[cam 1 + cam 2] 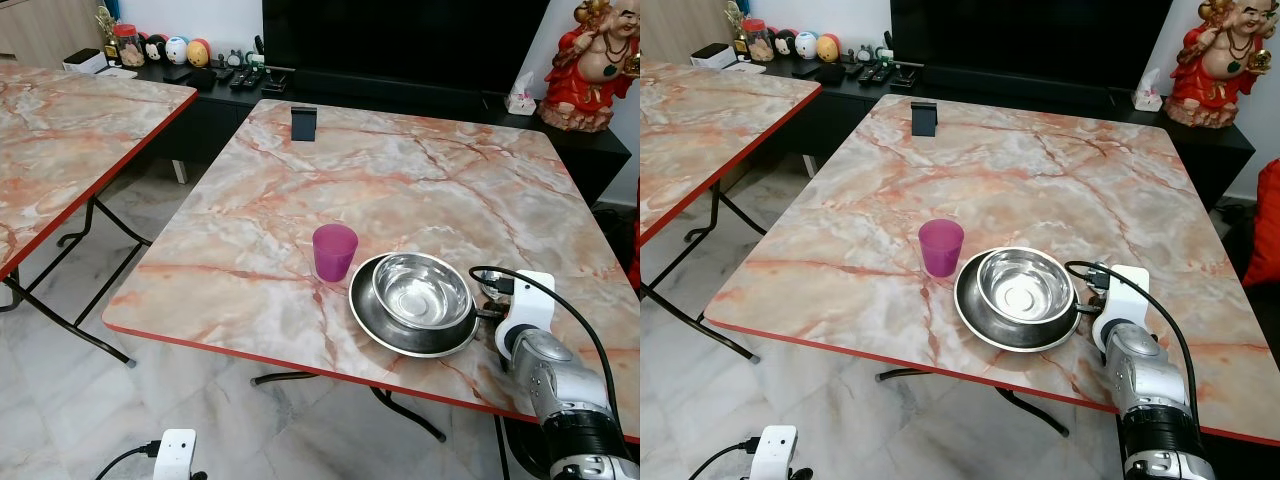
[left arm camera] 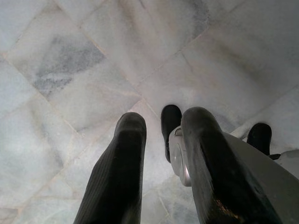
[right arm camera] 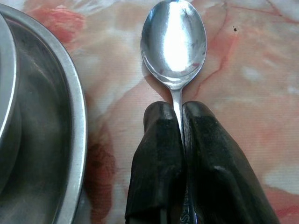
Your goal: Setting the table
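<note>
Left gripper (image 2: 159,140) hangs idle over the marble floor (image 2: 70,70), fingers a little apart, nothing between them. On my table (image 1: 400,170) I count one purple cup (image 1: 334,251), one steel plate (image 1: 365,310) with one steel bowl (image 1: 421,289) in it, and one spoon (image 3: 174,42) just right of the plate. Right gripper (image 3: 180,109) is clamped on the spoon's neck, bowl end low over the marble top. I judge it light, stiff and slippery, best pinched mid-handle
</note>
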Available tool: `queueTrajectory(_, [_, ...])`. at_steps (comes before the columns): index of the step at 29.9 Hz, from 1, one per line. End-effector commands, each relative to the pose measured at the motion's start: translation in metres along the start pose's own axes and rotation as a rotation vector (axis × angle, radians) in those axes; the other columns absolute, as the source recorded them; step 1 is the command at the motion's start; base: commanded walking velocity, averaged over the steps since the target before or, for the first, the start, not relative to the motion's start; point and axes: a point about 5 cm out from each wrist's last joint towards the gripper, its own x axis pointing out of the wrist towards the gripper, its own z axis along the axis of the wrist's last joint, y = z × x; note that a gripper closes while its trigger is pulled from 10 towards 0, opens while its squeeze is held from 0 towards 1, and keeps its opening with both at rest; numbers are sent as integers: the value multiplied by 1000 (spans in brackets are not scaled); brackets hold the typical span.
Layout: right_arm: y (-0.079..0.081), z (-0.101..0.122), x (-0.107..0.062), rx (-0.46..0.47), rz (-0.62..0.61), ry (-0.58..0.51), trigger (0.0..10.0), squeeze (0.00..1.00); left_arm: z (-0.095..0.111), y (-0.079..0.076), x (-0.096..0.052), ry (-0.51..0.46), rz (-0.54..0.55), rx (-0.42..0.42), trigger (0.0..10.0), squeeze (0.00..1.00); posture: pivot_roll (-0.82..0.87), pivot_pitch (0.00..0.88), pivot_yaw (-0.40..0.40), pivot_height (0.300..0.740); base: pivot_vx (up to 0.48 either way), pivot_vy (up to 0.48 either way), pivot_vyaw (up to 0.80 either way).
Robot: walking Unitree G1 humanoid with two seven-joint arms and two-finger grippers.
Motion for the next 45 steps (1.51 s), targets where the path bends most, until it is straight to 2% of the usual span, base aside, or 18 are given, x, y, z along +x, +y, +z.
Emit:
queueTrajectory(1, [1,-3,1,14,0,15,10000,137,-2,-2,0,12,-7,19,10000,0,64,0,-49,740,0,0,0])
queueTrajectory(7, [1,-2,1,18,-2,8,10000,149,-2,-2,0,13,-8,22,10000,0,65,0,-48,740,0,0,0])
queueTrajectory(9, [1,-2,2,18,-4,8,10000,196,-3,-2,0,14,-8,22,10000,0,64,0,-48,740,0,0,0])
queueTrajectory(10, [1,-2,2,18,-3,8,10000,435,-3,-1,0,15,-7,22,10000,0,64,0,-48,740,0,0,0])
queueTrajectory(11, [1,-2,2,18,-2,9,10000,478,-3,-1,0,15,-6,22,10000,0,64,0,-48,740,0,0,0])
queueTrajectory(19, [2,-3,2,16,-1,8,10000,490,-4,0,-1,17,-6,25,10000,0,67,0,-47,740,0,0,0])
queueTrajectory(24, [3,-3,2,18,1,6,10000,447,-4,0,-1,17,-5,25,10000,0,65,0,-46,740,0,0,0])
queueTrajectory(25, [3,-2,2,18,4,5,10000,1000,-4,0,-1,17,-6,26,10000,0,65,0,-46,740,0,0,0])
queueTrajectory(31, [4,-2,2,18,1,6,10000,1000,-1,-3,0,13,-10,29,10000,0,65,0,-45,740,0,0,0])
queueTrajectory(32, [4,-2,2,18,0,7,10000,992,-1,-3,0,13,-10,30,10000,0,64,0,-44,740,0,0,0])
queueTrajectory(33, [4,-3,2,17,-1,8,10000,153,-1,-4,0,13,-11,30,10000,0,64,0,-44,740,0,0,0])
queueTrajectory(34, [4,-3,2,17,-2,8,10000,0,-1,-4,0,13,-11,31,10000,0,64,0,-43,740,0,0,0])
queueTrajectory(45, [5,3,2,48,-9,-37,10000,0,1,-6,1,13,-15,36,10000,0,66,0,-44,740,0,0,0])
